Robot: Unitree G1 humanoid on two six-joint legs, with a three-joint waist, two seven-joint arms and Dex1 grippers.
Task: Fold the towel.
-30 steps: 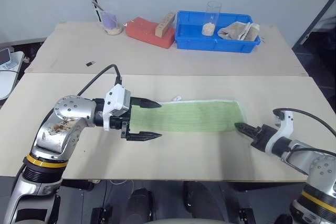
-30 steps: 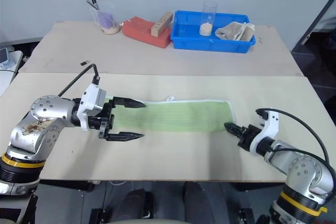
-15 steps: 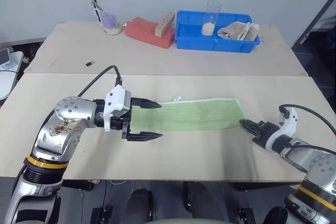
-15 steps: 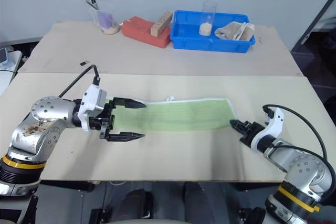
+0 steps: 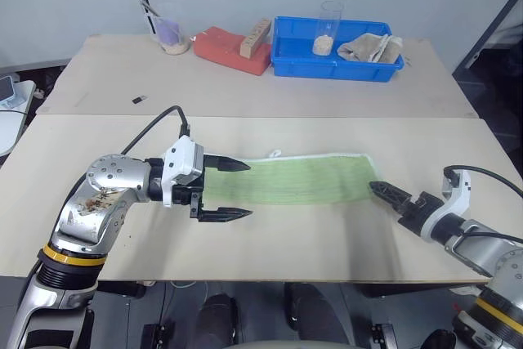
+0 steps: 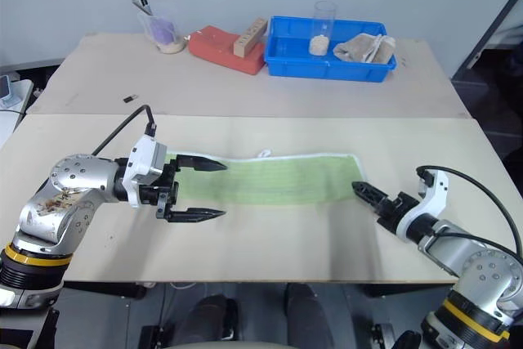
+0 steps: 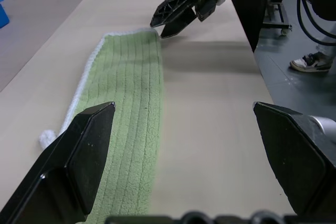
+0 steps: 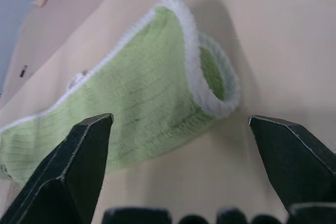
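Both claws gape empty: left gripper hovers over one end of the green towel, right gripper just beside the other end.

Light green ribbed cloth towel: white fluffy edging, faint lengthwise stripes. Rectangular plastic bin at twelve o'clock: bright blue. Spongy block at eleven o'clock: red. Flat wooden tabletop: pale beige, unpatterned.
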